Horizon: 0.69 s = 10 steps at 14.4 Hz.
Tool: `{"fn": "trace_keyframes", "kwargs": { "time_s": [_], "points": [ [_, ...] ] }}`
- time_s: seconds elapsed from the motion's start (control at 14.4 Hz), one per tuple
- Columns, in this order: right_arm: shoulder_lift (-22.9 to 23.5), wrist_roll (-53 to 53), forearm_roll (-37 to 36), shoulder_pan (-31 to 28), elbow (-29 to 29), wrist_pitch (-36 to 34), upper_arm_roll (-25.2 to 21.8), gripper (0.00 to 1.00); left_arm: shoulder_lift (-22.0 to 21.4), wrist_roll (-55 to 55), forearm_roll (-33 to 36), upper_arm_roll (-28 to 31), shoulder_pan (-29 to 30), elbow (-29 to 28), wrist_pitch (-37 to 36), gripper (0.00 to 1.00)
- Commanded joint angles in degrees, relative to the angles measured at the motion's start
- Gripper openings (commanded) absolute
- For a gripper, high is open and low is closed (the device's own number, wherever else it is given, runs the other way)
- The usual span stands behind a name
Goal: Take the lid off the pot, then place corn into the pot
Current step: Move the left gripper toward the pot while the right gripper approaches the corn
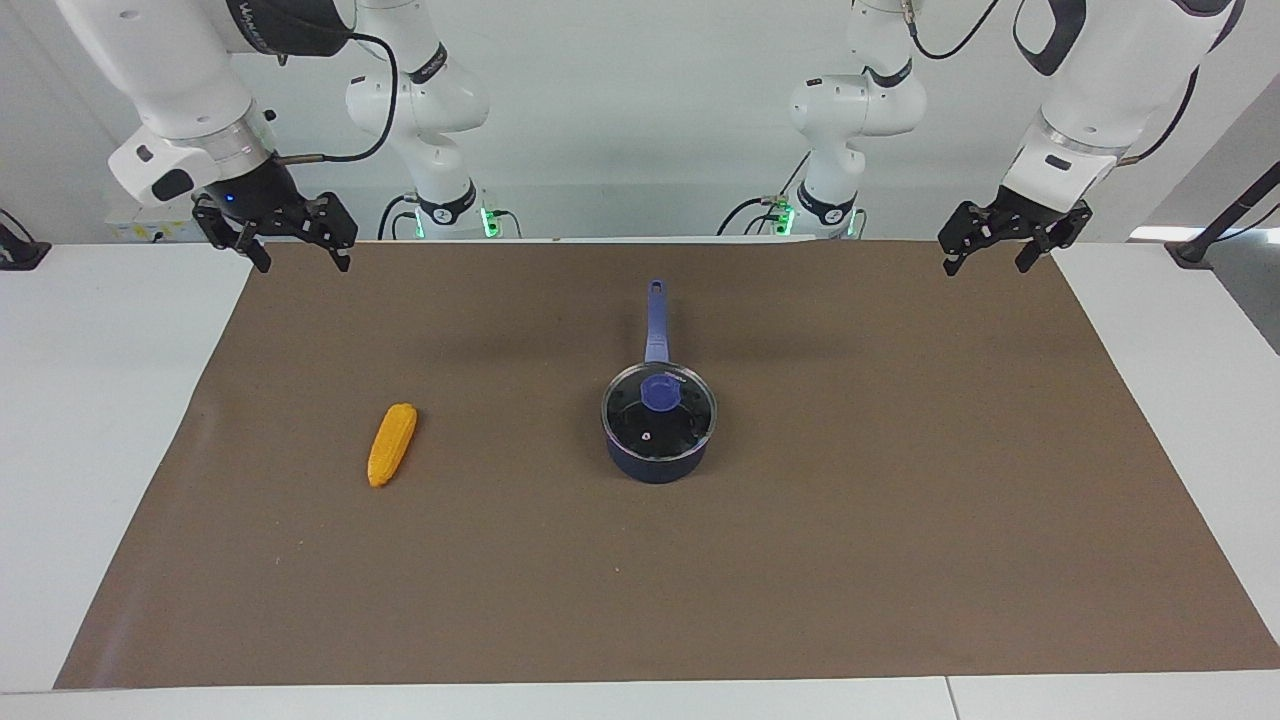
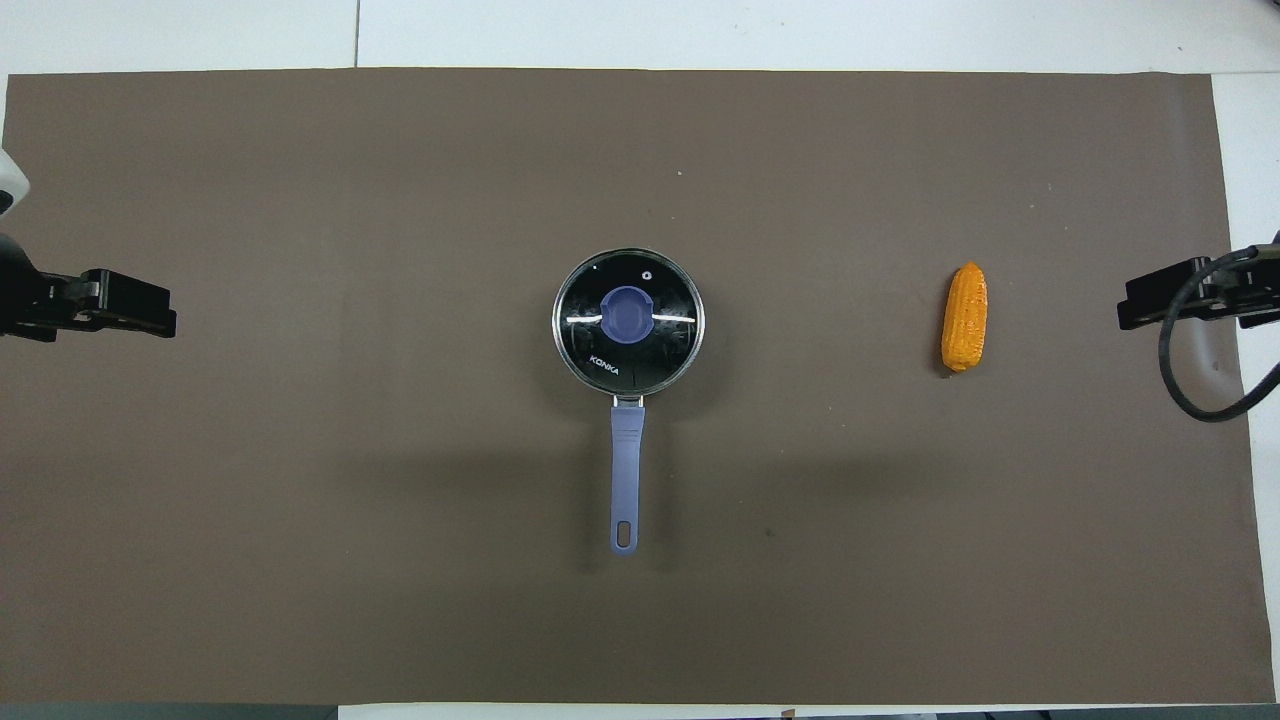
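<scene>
Glass lid, blue-purple knob: seated on navy saucepan; handle at twelve o'clock in the facing view. Yellow corn cob: at nine o'clock. Left gripper, right gripper: spread, empty, over the middle of the mat's two short ends. Advice: pinch knob centrally, lift straight.

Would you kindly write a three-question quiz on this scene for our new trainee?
1. True or false: the lid sits on the pot.
2. Toward which arm's end of the table does the corn lie?
A. the left arm's
B. the right arm's
C. neither, it is in the pot
3. Fill in: the pot's handle points ____ the robots.

Key:
1. True; the left claw and right claw both hang open in the air, holding nothing.
2. B
3. toward
</scene>
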Motion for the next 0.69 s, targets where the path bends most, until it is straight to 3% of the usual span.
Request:
{"fn": "trace_keyframes", "kwargs": {
  "time_s": [0.0, 0.35, 0.62],
  "points": [
    [-0.6, -1.4, -0.7, 0.0, -0.3, -0.4, 0.2, 1.0, -1.2, 1.3, -0.6, 0.3, -0.3, -1.1, -0.9, 1.0],
    [-0.7, 0.1, 0.0, 0.0, -0.6, 0.5, 0.2, 1.0, -1.4, 1.8, -0.6, 0.5, -0.1, -1.1, -0.8, 1.0],
    [-0.7, -0.5, 0.3, 1.6, -1.0, 5.2, 0.2, 1.0, -1.8, 1.8, -0.6, 0.5, -0.4, -1.5, -0.6, 1.0]
  ]
}}
